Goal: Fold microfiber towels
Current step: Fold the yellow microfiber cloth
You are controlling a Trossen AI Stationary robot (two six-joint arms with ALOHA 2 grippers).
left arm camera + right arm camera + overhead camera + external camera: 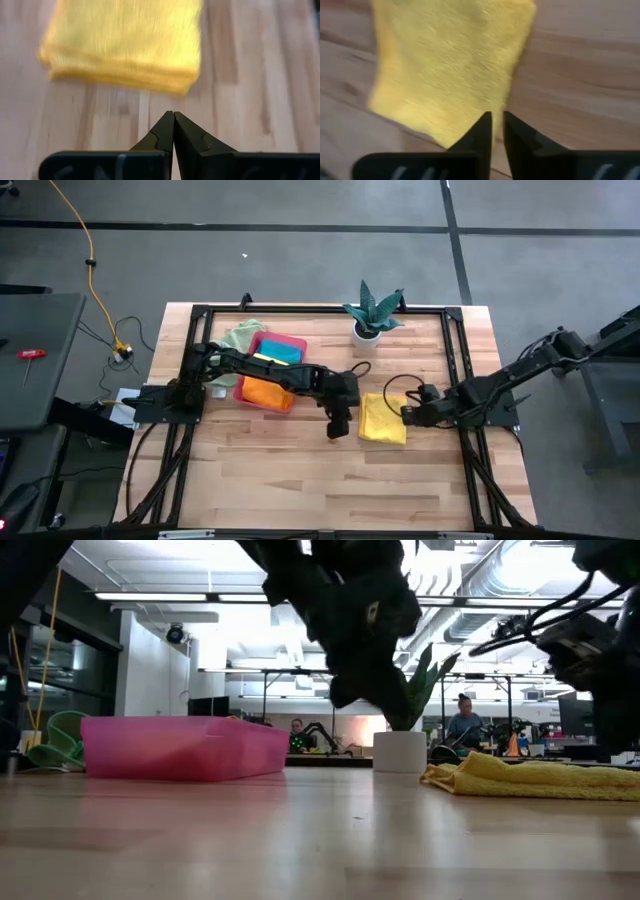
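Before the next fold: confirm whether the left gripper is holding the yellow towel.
No: the left gripper is shut on nothing, short of the folded yellow towel.

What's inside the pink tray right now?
In the pink tray: an orange towel, a teal towel, a yellow towel between them. The left arm covers the middle; anything underneath is hidden.

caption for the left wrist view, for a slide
Shut left gripper above the wooden table, empty, with a folded yellow towel lying just ahead.

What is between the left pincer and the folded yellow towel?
Only bare wood. In the left wrist view a strip of table separates the shut left pincer from the yellow towel; the high view shows the same gap.
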